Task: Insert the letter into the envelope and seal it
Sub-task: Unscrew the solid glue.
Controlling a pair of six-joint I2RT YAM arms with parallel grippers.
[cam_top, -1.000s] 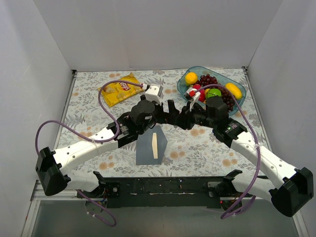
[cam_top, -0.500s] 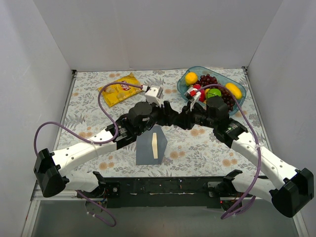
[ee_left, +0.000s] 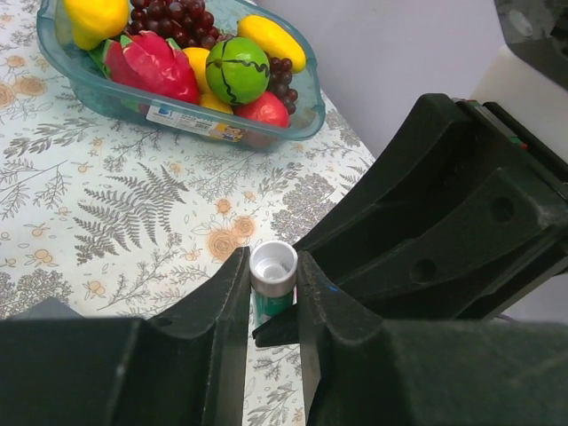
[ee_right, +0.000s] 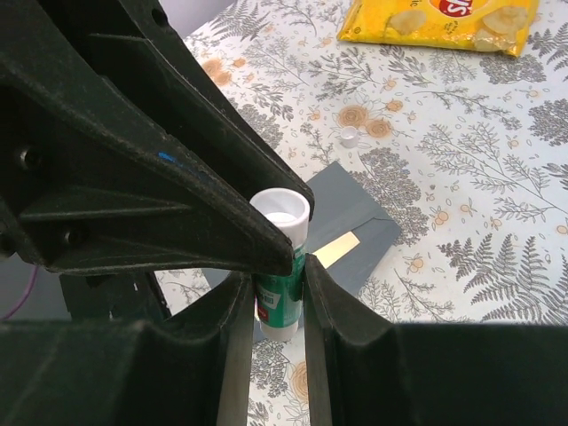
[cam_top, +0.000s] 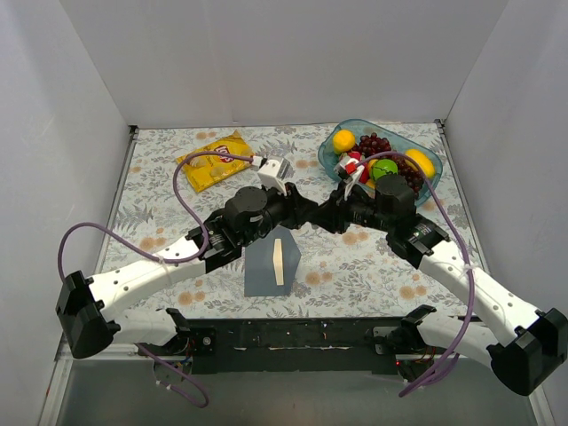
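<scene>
Under the right gripper's (ee_right: pixel 277 286) glue stick (ee_right: pixel 281 222), the envelope (ee_right: pixel 357 206)

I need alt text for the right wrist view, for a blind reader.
The right gripper clamps a green glue stick with an open white top, which the black left gripper also grips from upper left. Below lie a slate-blue paper envelope showing an edge of the cream letter, a small white cap and a yellow crisp bag.
</scene>
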